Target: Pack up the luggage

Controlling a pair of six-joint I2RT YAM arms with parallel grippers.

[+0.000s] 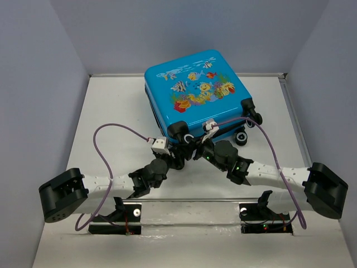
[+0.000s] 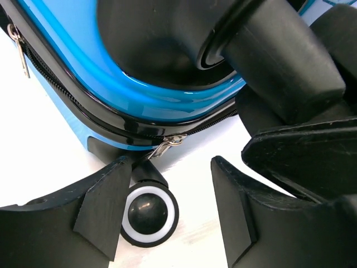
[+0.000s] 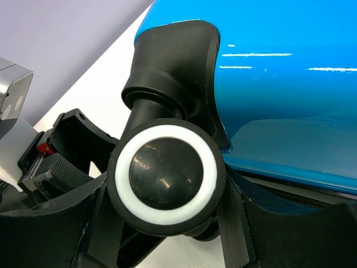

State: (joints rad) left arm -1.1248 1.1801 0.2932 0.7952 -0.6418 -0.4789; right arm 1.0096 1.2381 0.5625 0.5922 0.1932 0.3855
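Note:
The blue fish-print luggage [image 1: 195, 84] lies flat and closed at the back middle of the table. My left gripper [image 1: 179, 158] is open at its near corner; in the left wrist view the gripper [image 2: 170, 187] has a black-and-white wheel [image 2: 149, 215] against its left finger, with the metal zipper pull [image 2: 167, 144] just above. My right gripper [image 1: 199, 149] is at the same corner. In the right wrist view its fingers stand apart, the upper corner wheel [image 3: 166, 176] between them. The blue shell [image 3: 279, 84] fills that view's right.
Two more wheels [image 1: 241, 138] stick out at the luggage's near right end. White walls close in the table [image 1: 111, 111] at the left, back and right. The two grippers nearly touch; the right one's finger [image 2: 301, 162] shows in the left wrist view.

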